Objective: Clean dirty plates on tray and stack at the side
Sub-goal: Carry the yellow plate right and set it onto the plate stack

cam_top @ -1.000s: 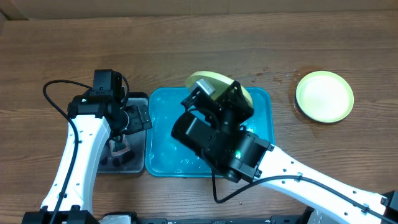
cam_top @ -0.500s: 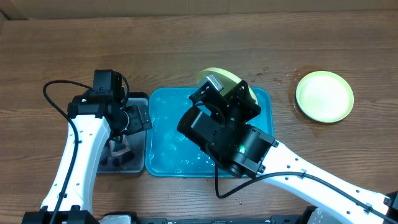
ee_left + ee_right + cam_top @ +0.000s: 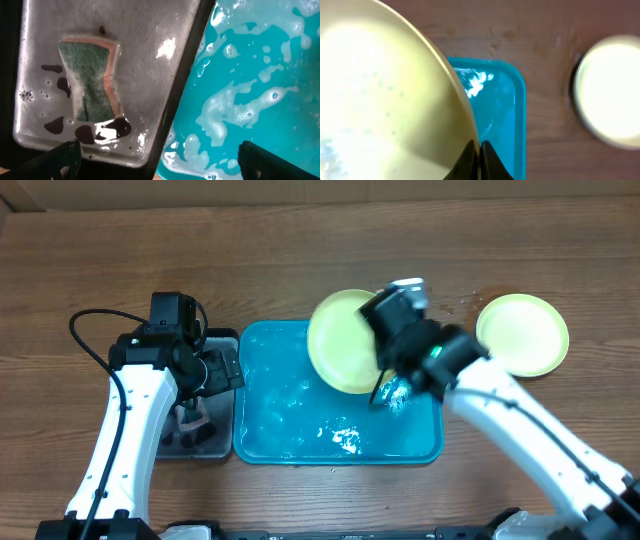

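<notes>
The right claw pinches a yellow-green plate by its rim above the foamy turquoise tray, hiding its far edge; the left claw gapes wide, fingertips in view; a second plate sits on the table.

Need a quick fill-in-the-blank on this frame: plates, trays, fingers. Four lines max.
1. The right fingers are ___ on the rim of a plate over the far edge of the tray.
2. A second plate lies on the ___, right of the tray.
3. The black tray holds a ___.
4. The left fingers stand ___ above it.

Missing words: shut; table; sponge; open
</notes>
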`<state>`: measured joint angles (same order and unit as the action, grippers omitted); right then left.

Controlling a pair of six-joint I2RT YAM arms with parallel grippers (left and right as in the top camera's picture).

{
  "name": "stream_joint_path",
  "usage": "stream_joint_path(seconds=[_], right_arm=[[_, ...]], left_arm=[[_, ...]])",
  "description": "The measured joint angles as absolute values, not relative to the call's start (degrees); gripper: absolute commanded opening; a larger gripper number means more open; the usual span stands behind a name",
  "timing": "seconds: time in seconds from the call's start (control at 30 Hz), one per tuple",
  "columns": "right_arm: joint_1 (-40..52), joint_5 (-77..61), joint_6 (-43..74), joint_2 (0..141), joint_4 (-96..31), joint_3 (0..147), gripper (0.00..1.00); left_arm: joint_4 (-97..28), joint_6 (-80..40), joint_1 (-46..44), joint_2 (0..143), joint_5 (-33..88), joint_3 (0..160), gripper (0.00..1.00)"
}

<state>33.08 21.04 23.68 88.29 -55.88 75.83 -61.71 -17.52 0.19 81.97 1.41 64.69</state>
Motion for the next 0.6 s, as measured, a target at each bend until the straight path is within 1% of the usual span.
stream_joint_path(seconds=[0.13, 0.37, 0.5, 0.6], right_arm=[[19.8, 11.0, 26.2, 90.5, -53.7, 75.2, 0.04], [-4.6, -0.1, 29.7, 90.6, -52.0, 75.2, 0.04], [-17.2, -2.7, 30.4, 90.6, -53.7, 75.2, 0.04], [-24.1, -3.2, 30.6, 90.6, -54.3, 75.1, 0.04]], left_arm=[[-61.7, -17.5, 0.2, 82.0, 1.4, 64.7, 1.00], [-61.8, -17.5, 0.2, 82.0, 1.4, 64.7, 1.00], [-61.7, -17.5, 0.2, 82.0, 1.4, 64.7, 1.00], [-61.7, -17.5, 0.2, 82.0, 1.4, 64.7, 0.99]])
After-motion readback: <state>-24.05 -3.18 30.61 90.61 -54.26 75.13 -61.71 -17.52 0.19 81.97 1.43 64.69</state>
